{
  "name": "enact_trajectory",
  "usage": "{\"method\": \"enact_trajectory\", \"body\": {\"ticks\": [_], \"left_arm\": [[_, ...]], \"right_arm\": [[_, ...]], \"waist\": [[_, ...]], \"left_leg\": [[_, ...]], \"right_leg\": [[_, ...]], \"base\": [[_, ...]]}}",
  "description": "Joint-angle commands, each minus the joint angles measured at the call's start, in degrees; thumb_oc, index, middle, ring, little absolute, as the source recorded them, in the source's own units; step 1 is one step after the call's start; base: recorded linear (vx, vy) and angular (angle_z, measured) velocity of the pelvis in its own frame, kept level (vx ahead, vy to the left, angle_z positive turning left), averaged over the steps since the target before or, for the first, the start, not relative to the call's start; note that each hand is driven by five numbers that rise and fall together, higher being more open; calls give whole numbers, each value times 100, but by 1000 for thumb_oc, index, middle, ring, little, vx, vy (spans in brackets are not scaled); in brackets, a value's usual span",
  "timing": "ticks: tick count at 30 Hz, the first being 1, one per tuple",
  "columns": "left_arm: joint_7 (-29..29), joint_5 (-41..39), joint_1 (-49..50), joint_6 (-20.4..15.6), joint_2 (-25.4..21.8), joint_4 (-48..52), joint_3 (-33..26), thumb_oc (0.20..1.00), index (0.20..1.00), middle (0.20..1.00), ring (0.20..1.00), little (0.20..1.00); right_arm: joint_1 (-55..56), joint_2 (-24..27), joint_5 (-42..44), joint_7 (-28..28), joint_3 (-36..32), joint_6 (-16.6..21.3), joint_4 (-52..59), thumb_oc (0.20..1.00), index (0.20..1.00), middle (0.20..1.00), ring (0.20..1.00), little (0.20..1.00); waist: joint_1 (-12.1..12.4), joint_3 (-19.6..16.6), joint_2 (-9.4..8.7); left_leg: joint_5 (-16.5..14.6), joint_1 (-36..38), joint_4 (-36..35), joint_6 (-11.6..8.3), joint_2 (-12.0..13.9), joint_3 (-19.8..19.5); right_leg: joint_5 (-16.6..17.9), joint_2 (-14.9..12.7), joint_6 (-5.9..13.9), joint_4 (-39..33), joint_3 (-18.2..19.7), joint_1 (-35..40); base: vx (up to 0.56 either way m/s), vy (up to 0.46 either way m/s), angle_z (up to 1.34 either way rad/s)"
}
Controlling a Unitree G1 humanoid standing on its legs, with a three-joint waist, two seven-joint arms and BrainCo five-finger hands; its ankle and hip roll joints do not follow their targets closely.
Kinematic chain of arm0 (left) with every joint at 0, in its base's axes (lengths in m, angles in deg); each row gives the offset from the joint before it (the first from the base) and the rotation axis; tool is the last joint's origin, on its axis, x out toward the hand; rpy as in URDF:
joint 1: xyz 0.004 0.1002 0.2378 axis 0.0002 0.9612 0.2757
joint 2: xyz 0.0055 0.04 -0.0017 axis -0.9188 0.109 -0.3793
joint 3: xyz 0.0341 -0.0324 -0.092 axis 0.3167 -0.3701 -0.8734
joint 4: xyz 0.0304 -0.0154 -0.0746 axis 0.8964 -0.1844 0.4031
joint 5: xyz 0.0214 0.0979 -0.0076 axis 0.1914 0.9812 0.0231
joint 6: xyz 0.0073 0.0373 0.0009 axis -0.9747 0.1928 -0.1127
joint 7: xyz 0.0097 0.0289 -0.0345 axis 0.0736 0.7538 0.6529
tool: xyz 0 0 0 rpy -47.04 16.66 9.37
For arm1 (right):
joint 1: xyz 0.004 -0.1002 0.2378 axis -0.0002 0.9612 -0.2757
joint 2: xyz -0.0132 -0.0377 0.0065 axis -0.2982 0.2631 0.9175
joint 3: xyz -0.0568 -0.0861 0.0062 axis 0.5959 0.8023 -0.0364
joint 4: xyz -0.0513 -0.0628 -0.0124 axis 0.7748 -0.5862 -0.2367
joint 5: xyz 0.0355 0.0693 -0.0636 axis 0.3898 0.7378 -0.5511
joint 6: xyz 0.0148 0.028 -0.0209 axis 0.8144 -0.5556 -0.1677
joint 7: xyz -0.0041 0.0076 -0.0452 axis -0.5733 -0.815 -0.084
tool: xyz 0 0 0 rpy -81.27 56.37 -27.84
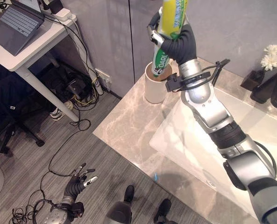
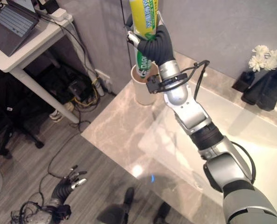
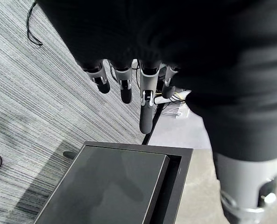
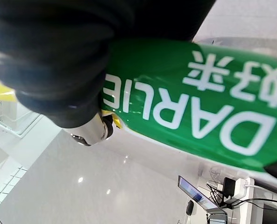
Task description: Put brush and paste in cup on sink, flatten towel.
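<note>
My right hand (image 1: 178, 41) is curled round a green and yellow toothpaste tube (image 1: 171, 18), held upright with its lower end dipping into the mouth of a cream cup (image 1: 154, 86). The cup stands on the marble counter (image 1: 129, 123) near its back left corner. In the right wrist view the tube (image 4: 199, 107) lies close against the hand's dark cover. My left hand (image 1: 80, 179) hangs low over the grey floor, fingers straight and spread, holding nothing. In the left wrist view its fingers (image 3: 146, 100) point down at the floor.
A white basin (image 1: 250, 140) is set into the counter right of the cup. A dark vase with white flowers (image 1: 273, 56) and a black faucet stand at the back right. A white desk (image 1: 31, 44) with a laptop (image 1: 14, 25) is at the left, cables beneath it. My own dark feet (image 1: 129, 193) are near the counter's front.
</note>
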Motion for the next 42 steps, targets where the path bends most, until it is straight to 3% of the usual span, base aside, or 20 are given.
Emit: {"method": "enact_trajectory", "body": {"ticks": [1,2,3,17,22,26,30,33,34,35,37,38,39,40,42], "left_arm": [[-55,53,63,-277,-235,19,144,1000,1000,1000,1000,1000],[-51,66,63,-276,-227,6,140,1000,1000,1000,1000,1000],[-48,89,68,-280,-215,-7,130,1000,1000,1000,1000,1000],[-97,65,-78,-203,-127,-276,207,1000,1000,1000,1000,1000],[-10,191,-230,-260,-98,-277,203,1000,1000,1000,1000,1000],[117,281,-342,-425,-161,280,-7,1000,1000,1000,1000,1000],[568,44,-488,-739,71,1164,-905,1000,1000,1000,1000,1000],[817,229,-556,-850,226,1340,-1353,1000,1000,1000,1000,1000],[887,363,-512,-888,260,1451,-1589,1000,1000,1000,1000,1000],[957,471,-442,-959,358,1589,-1963,1000,1000,1000,1000,1000],[1000,544,-419,-989,379,1673,-2046,1000,1000,1000,1000,1000],[1087,663,-346,-1068,424,1764,-2313,1000,1000,1000,1000,1000],[1090,667,-338,-1064,415,1776,-2304,1000,1000,1000,1000,1000],[1149,714,-251,-1117,471,1878,-2549,1000,1000,1000,1000,1000],[1148,712,-226,-1130,447,1893,-2567,1000,1000,1000,1000,1000]], "right_arm": [[-346,20,-47,-13,21,173,246,200,200,200,200,200],[-346,25,-56,-22,36,172,247,413,413,413,413,413],[-350,26,-99,-10,39,165,242,1000,1000,1000,1000,1000],[-182,-139,-245,26,-144,159,418,1000,1000,1000,1000,1000],[150,-106,-850,474,-733,254,934,1000,1000,1000,1000,1000],[662,57,-1296,733,-1265,302,1438,1000,1000,1000,1000,1000],[2184,842,-2084,1174,-2682,339,2409,1000,1000,1000,1000,1000],[3291,1045,-2463,1440,-3804,382,2998,1000,1000,1000,1000,1000],[3697,1172,-2698,1569,-4323,374,3143,1000,1000,1000,1000,1000],[4407,1328,-2984,1782,-5282,392,3318,1000,1000,1000,1000,1000],[4725,1218,-2991,1923,-5699,419,3378,1000,1000,1000,1000,1000],[5274,1123,-2999,2229,-6381,405,3137,1000,1000,1000,1000,1000],[5299,1113,-2995,2239,-6398,417,3141,1000,1000,1000,1000,1000],[5802,725,-2842,2503,-7014,408,2820,1000,1000,1000,1000,1000],[5953,552,-2824,2623,-7111,401,2708,1000,1000,1000,1000,1000]], "waist": [[152,-163,-276],[150,-162,-276],[151,-157,-271],[100,-260,-212],[-46,-389,-55],[-187,-441,59],[-569,-485,98],[-839,-499,84],[-932,-497,81],[-1165,-511,78],[-1219,-537,77],[-1441,-564,96],[-1424,-567,89],[-1661,-580,145],[-1683,-598,144]], "left_leg": [[142,-10,-75,186,-327,172],[140,-8,-75,186,-326,172],[140,-3,-75,186,-327,178],[65,216,-69,202,-306,292],[38,384,-74,207,-290,398],[45,471,-75,200,-276,460],[110,457,-75,152,-228,455],[135,399,-75,127,-192,481],[133,397,-75,114,-180,492],[85,426,-75,96,-154,527],[117,411,-75,99,-142,539],[50,450,-75,100,-123,603],[90,433,-75,105,-122,612],[15,470,-75,94,-93,693],[63,441,-75,99,-83,727]], "right_leg": [[34,-311,480,6,112,586],[33,-310,479,6,114,586],[28,-308,477,6,128,588],[0,-298,456,6,214,733],[-7,-320,460,13,280,808],[-5,-328,455,25,330,842],[27,-333,454,14,287,810],[52,-331,463,6,290,737],[54,-328,468,6,297,728],[29,-313,489,6,335,718],[64,-309,480,6,359,687],[49,-294,497,6,469,660],[83,-294,489,6,471,640],[59,-290,498,6,592,593],[116,-289,482,6,637,537]], "base": [[0,0,0],[0,0,0],[0,0,0],[-4,2,-1],[-37,24,-9],[-47,11,-10],[-63,-15,-4],[-54,-21,0],[0,0,0],[-7,-19,-7],[18,2,-8],[25,14,-13],[49,17,-18],[-14,6,-39],[-14,-5,-38]]}}
